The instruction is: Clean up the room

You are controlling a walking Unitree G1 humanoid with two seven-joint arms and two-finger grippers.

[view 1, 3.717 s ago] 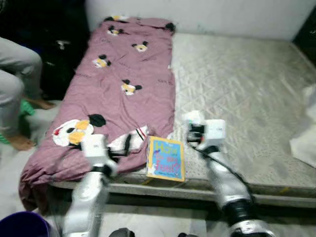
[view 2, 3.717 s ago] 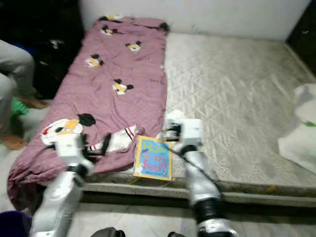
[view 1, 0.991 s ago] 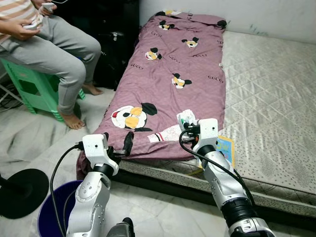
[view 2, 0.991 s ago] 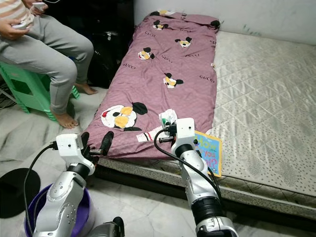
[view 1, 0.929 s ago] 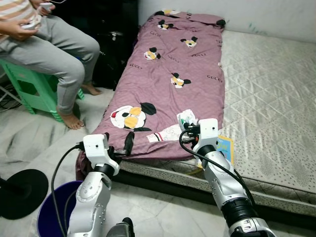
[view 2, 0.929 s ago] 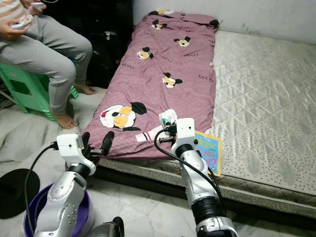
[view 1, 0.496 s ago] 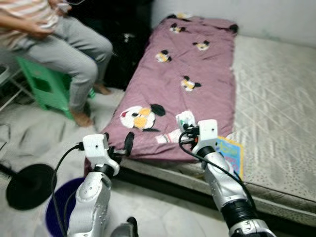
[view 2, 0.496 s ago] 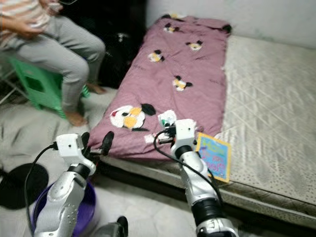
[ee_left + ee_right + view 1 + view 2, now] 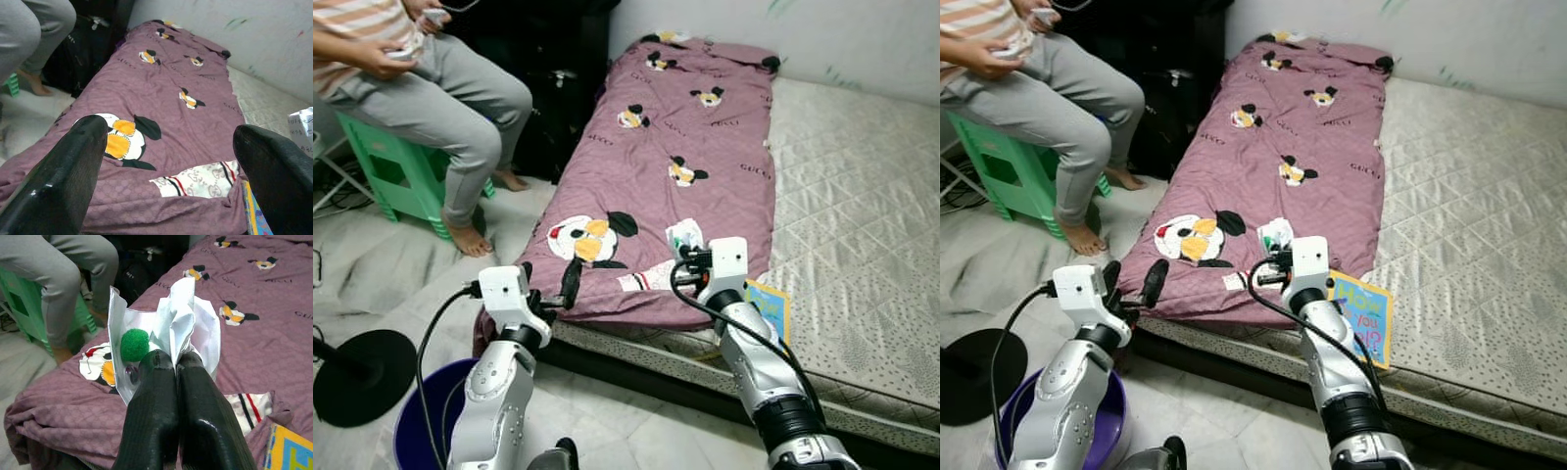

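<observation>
We take the bed as our landmark and read from its left side across.

Left of the bed, a person sits on a green stool. Nearer us on the floor are a black round stand base and a purple bin, the bin below the left arm.

The left gripper hovers just off the bed's near left corner, its fingers spread wide with nothing between them; past them lies the purple blanket.

The blanket covers the left strip of the bed, soft and rumpled at its near edge.

The right gripper hangs above the blanket's near end. In the right wrist view its fingers are pressed together on a plastic bag with white paper and a green pompom inside.

We judge the bag very light, limp and slick. The pinch sits on its lower edge, so the top flops open and small contents could spill if it is tilted. We would keep it upright. A firmer hold would be on the bunched paper, not bare film.

Right of the gripper, a colourful book lies flat at the bed's near edge, on bare mattress. We judge it stiff and thin, best taken by its overhanging edge.
</observation>
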